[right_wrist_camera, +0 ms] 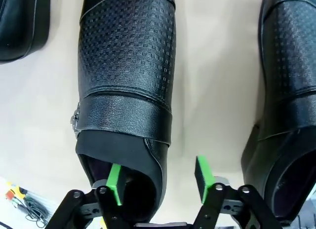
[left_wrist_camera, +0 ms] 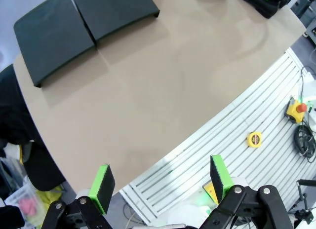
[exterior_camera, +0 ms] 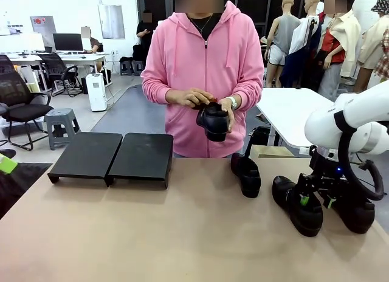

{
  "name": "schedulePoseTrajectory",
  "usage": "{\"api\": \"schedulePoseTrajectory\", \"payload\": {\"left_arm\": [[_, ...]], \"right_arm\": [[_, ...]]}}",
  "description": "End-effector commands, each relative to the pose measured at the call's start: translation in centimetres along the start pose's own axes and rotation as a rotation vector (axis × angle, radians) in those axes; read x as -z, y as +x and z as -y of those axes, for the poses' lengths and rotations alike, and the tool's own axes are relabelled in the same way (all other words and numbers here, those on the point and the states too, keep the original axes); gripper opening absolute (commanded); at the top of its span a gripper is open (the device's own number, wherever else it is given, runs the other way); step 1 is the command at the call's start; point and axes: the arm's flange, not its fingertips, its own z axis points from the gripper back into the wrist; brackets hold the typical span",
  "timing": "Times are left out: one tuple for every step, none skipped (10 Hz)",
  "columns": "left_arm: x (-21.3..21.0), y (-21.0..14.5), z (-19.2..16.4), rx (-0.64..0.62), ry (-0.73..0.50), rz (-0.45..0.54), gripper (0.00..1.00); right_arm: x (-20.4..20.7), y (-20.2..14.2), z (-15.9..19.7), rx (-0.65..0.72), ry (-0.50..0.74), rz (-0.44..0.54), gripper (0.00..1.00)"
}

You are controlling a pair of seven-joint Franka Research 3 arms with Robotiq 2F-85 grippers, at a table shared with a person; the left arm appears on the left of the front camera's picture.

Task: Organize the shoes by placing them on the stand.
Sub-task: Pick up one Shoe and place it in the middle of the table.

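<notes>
Right gripper (right_wrist_camera: pixel 158 165) is down on the targeted shoe (right_wrist_camera: pixel 128 66), lower right of the front view. One green pad is inside the shoe's mouth and the other is outside the side wall. There's a gap between the outer pad and the leather, so the jaws straddle the collar but haven't clamped it: closing, nothing grasped yet.

Left gripper (left_wrist_camera: pixel 160 171) is spread wide with nothing between the pads, hanging over the near table (exterior_camera: pixel 182 233) edge.

Where the shoes are:
- Targeted shoe: on the table, lower right.
- Rightmost shoe (exterior_camera: pixel 355 216): just beside it, partly behind the arm.
- Middle shoe (exterior_camera: pixel 246 174): right of centre, near the far edge.
- Hand-held shoe (exterior_camera: pixel 214 121): off the table, in the person's hands (exterior_camera: pixel 193 98), frame centre.

Stand (exterior_camera: pixel 109 155) is left of centre, two flat black platforms side by side and touching, both bare. No shoe is on it, so the task looks barely started.

Handling, judged:
- The leather is glossy around the strap and collar, so probably slick under the pads. The vamp is embossed and may give more bite.
- The collar wall looks fairly stiff, and pinching it inside and outside seems a sound hold.
- The sole and heel likely make up most of the weight. A grip at the back could let the toe droop or swing.
- Probably not fragile, though it might scuff.
- Medium weight, fine for one gripper.
</notes>
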Motion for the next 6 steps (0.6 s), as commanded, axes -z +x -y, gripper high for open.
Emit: {"api": "schedulePoseTrajectory", "payload": {"left_arm": [[-0.05,-0.04,-0.21,0.006,-0.013,0.005,1.0],[-0.05,-0.04,-0.21,0.006,-0.013,0.005,1.0],[-0.05,-0.04,-0.21,0.006,-0.013,0.005,1.0],[-0.05,-0.04,-0.21,0.006,-0.013,0.005,1.0],[-0.05,-0.04,-0.21,0.006,-0.013,0.005,1.0],[-0.05,-0.04,-0.21,0.006,-0.013,0.005,1.0]], "right_arm": [[-0.25,0.45,-0.32,0.008,-0.025,-0.005,0.0],[-0.19,0.53,-0.53,0.005,-0.024,-0.009,0.0],[-0.28,0.48,-0.48,0.004,-0.028,-0.007,0.0],[-0.28,0.5,-0.51,0.008,-0.036,-0.014,0.0],[-0.3,0.47,-0.64,0.009,-0.043,-0.016,0.0],[-0.4,0.37,-0.65,0.012,-0.057,-0.013,0.0]]}}
